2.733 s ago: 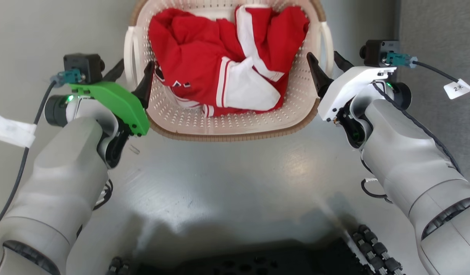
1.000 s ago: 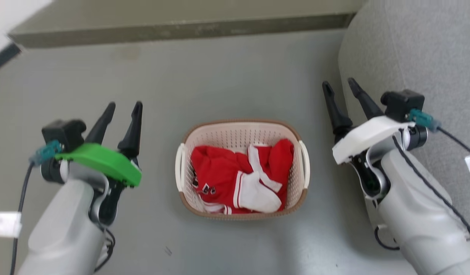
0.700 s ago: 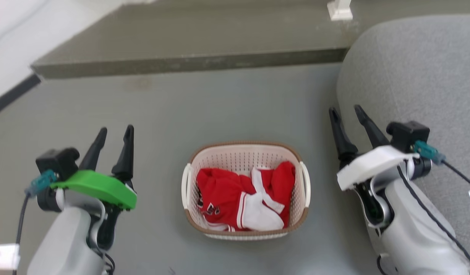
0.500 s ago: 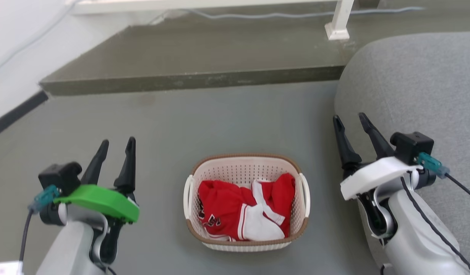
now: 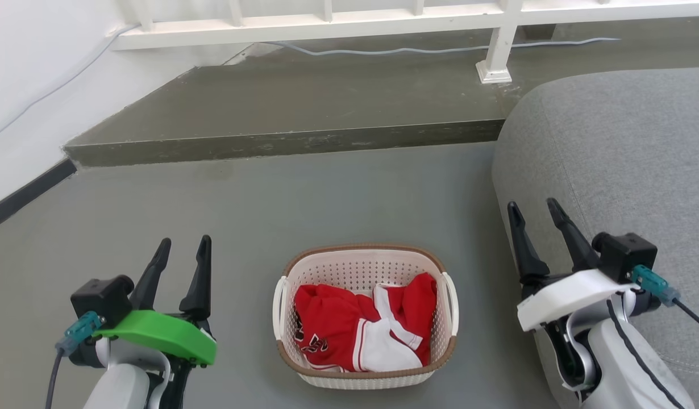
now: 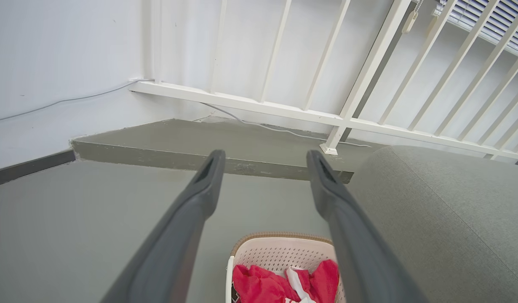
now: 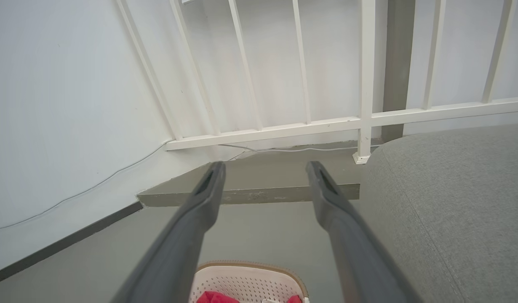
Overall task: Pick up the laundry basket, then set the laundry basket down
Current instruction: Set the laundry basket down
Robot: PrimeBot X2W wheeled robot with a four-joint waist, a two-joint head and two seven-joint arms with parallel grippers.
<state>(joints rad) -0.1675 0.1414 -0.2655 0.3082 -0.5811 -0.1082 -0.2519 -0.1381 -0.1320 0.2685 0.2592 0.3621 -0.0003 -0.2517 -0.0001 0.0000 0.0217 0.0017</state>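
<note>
The laundry basket (image 5: 363,267) stands on the grey floor, cream-white and perforated with a brown rim band and white side handles, holding a red and white garment (image 5: 361,329). My left gripper (image 5: 184,245) hovers open to its left, well apart from it, fingers pointing away from me. My right gripper (image 5: 532,208) hovers open to its right, also apart, nothing between its fingers. The left wrist view shows the laundry basket (image 6: 280,254) low between the open left gripper (image 6: 263,158) fingers. In the right wrist view the laundry basket (image 7: 246,280) lies below the open right gripper (image 7: 263,168).
A grey upholstered sofa (image 5: 616,165) rises close beside my right arm. Beyond the basket a low concrete step (image 5: 281,145) crosses the floor, with a white railing (image 5: 338,23) and a cable (image 5: 440,48) behind it. A white wall (image 5: 25,85) bounds the left side.
Both grippers had their fingers at the basket's side handles; now they stand open and apart from it. The head camera has risen and tilted up, so step, railing and sofa came into view.
</note>
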